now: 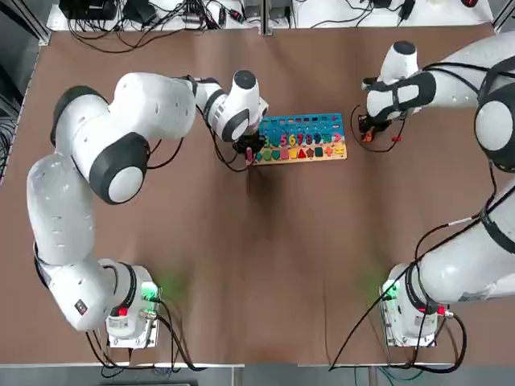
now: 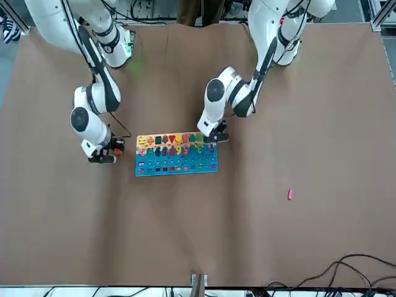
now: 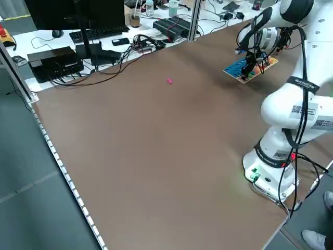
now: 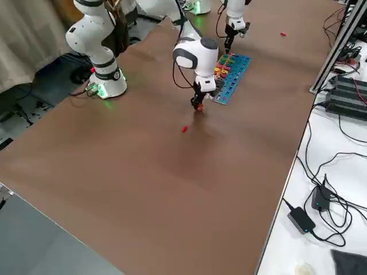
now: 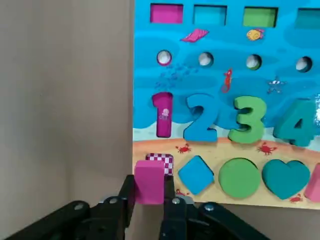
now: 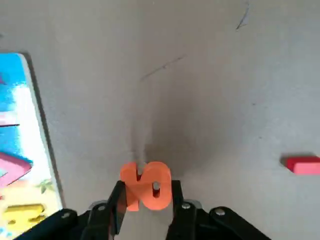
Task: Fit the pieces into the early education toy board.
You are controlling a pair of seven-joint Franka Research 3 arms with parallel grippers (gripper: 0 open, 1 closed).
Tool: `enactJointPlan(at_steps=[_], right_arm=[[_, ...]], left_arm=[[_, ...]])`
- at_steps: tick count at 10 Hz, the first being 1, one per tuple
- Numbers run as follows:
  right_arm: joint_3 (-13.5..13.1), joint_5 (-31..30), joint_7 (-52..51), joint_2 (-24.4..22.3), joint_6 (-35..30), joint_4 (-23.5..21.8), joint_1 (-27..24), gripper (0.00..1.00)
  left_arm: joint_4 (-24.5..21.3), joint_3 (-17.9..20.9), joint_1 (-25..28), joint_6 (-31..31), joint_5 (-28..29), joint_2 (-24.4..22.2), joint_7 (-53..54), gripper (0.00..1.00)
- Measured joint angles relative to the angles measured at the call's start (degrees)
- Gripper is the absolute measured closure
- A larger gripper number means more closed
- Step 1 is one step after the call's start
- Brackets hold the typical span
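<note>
The early education toy board (image 1: 302, 138) lies flat at the table's far middle, blue on top with numbers and shapes along a pale wood edge. My left gripper (image 5: 149, 192) hovers at the board's left end, shut on a pink square piece (image 5: 149, 175), just short of a checkered square slot (image 5: 161, 161). My right gripper (image 6: 147, 194) is just off the board's right end, shut on the orange 10 piece (image 6: 150, 182). A red piece (image 6: 301, 164) lies on the table near it. Another pink piece (image 2: 289, 194) lies far off on the left arm's side.
The brown table (image 1: 265, 265) spreads bare in front of the board. Cables, boxes and a monitor (image 3: 62, 57) sit on the white bench beyond the table's far edge. The arm bases (image 1: 129, 318) stand at the near edge.
</note>
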Motion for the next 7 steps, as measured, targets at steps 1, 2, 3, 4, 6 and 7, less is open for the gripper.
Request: enactJointPlan(at_steps=[1,2,3,4,6,7], right_arm=[[0.3,1.7,0.0,-1.3,-2.2,0.8,0.1,0.6],[0.7,3.8,0.0,-2.3,-3.1,1.3,0.7,0.6],[1.1,5.5,1.0,-2.7,-3.2,1.7,2.0,0.6],[1.2,6.2,3.8,-2.8,-3.2,2.2,4.1,0.6],[1.5,6.3,10.4,-2.8,-3.2,3.9,9.5,0.6],[1.5,6.4,12.1,-2.8,-3.2,5.0,11.7,0.6]], left_arm=[[0.0,0.0,0.0,0.6,0.0,0.4,0.1,0.74],[0.1,0.0,0.0,1.0,0.0,0.8,0.6,0.74],[0.1,0.0,0.1,1.6,0.0,1.1,1.2,0.74],[0.3,0.1,0.1,2.1,0.0,1.3,1.5,0.74],[0.4,0.1,0.2,2.7,0.0,1.6,2.3,0.74],[0.5,0.0,0.1,2.7,0.0,1.7,2.3,0.74]])
